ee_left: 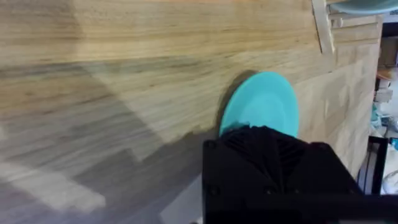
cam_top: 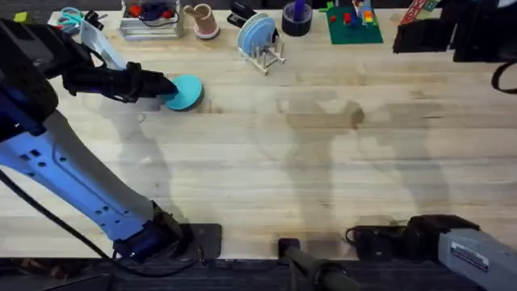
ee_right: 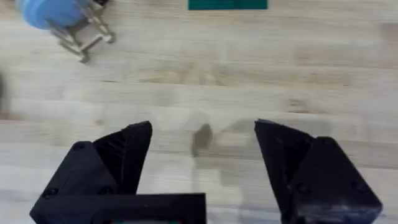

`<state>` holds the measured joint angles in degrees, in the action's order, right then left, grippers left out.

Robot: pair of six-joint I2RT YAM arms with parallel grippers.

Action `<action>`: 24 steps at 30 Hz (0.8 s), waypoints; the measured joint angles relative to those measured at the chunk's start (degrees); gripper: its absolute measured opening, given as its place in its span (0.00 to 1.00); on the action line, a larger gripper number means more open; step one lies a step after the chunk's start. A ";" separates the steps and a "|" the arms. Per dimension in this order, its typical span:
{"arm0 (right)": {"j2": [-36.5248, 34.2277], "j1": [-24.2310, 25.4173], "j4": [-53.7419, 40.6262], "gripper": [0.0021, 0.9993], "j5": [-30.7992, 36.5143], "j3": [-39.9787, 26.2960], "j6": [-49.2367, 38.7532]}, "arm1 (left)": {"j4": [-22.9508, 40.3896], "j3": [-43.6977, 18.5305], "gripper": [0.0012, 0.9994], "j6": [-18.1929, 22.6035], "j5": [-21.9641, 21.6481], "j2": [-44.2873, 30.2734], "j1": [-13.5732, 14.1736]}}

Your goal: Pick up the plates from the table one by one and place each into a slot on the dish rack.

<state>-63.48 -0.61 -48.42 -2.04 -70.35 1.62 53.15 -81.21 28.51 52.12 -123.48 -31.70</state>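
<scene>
A teal plate (cam_top: pixel 186 92) is at the back left of the table (cam_top: pixel 323 162), and my left gripper (cam_top: pixel 166 87) is shut on its near edge. In the left wrist view the teal plate (ee_left: pixel 261 102) stands tilted above its shadow, clamped at my black finger (ee_left: pixel 267 168). A light blue plate (cam_top: pixel 257 34) stands upright in the dish rack (cam_top: pixel 268 56) at the back middle; the right wrist view shows this plate (ee_right: pixel 46 11) and the rack (ee_right: pixel 84 38) too. My right gripper (ee_right: pixel 202 155) is open over bare wood, and its arm (cam_top: pixel 440 240) lies at the front right.
Along the back edge sit scissors (cam_top: pixel 71 18), a white wire basket (cam_top: pixel 149 20), a tan cup (cam_top: pixel 203 20), a dark round holder (cam_top: pixel 296 18), a green board with bricks (cam_top: pixel 354 24) and black equipment (cam_top: pixel 440 32).
</scene>
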 joint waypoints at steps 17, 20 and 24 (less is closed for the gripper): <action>-0.01 -4.83 2.07 1.00 -15.87 0.00 17.10 | -0.04 0.00 0.04 0.00 -0.02 0.00 0.00; -0.43 -6.55 2.10 1.00 -16.35 0.00 20.19 | -0.08 0.00 0.04 0.00 -0.02 -0.02 0.00; -3.16 -10.32 2.81 1.00 -16.84 0.00 22.89 | -0.11 0.00 0.04 0.00 -0.02 0.00 0.00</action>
<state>-66.64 -10.93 -45.61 -18.89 -70.35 24.51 53.04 -81.21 28.51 52.10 -123.48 -31.70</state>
